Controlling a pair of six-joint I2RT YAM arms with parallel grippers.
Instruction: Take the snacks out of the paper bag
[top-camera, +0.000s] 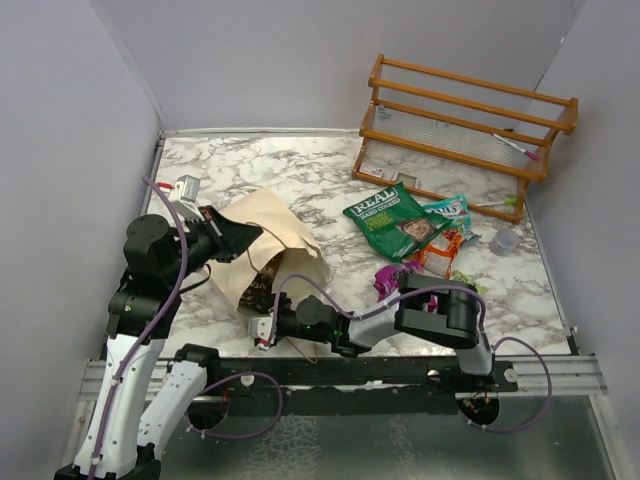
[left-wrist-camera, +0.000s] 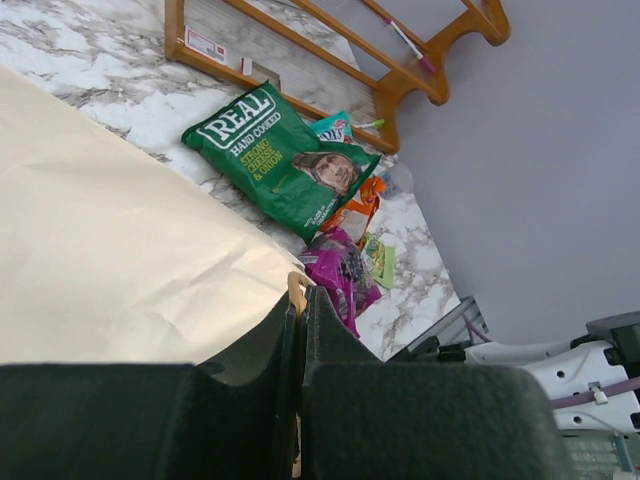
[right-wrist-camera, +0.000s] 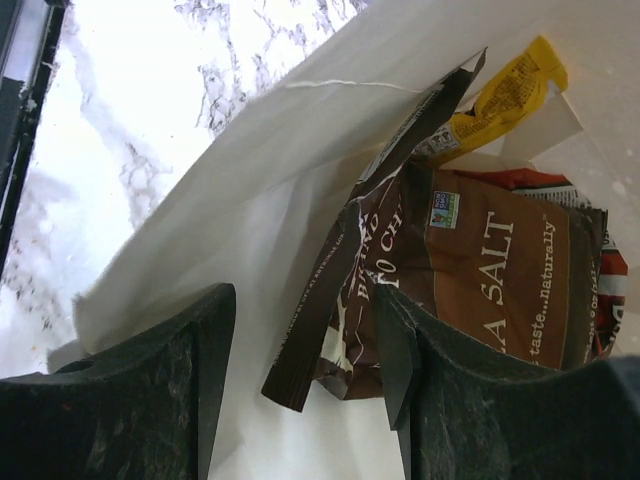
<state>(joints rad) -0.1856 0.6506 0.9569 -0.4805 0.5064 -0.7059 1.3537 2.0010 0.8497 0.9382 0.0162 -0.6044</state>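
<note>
The cream paper bag (top-camera: 272, 228) lies on its side, mouth toward the arms. My left gripper (top-camera: 243, 236) is shut on its cord handle; a tan strip of the handle shows between the fingertips of the left gripper (left-wrist-camera: 300, 296). My right gripper (top-camera: 263, 331) is at the mouth, open. In the right wrist view the right gripper (right-wrist-camera: 305, 300) has its jaws on either side of a corner of the dark brown packet (right-wrist-camera: 480, 270). A yellow packet (right-wrist-camera: 500, 95) and a red one (right-wrist-camera: 612, 290) lie deeper inside. A green bag (top-camera: 395, 220), magenta packet (top-camera: 385, 278) and orange packet (top-camera: 440, 250) lie on the table.
An orange wooden rack (top-camera: 465, 120) stands at the back right. A clear plastic cup (top-camera: 505, 241) sits right of the snack pile. A light-green packet (left-wrist-camera: 380, 260) lies beside the magenta one. Grey walls close in on both sides of the marble table (top-camera: 320, 170).
</note>
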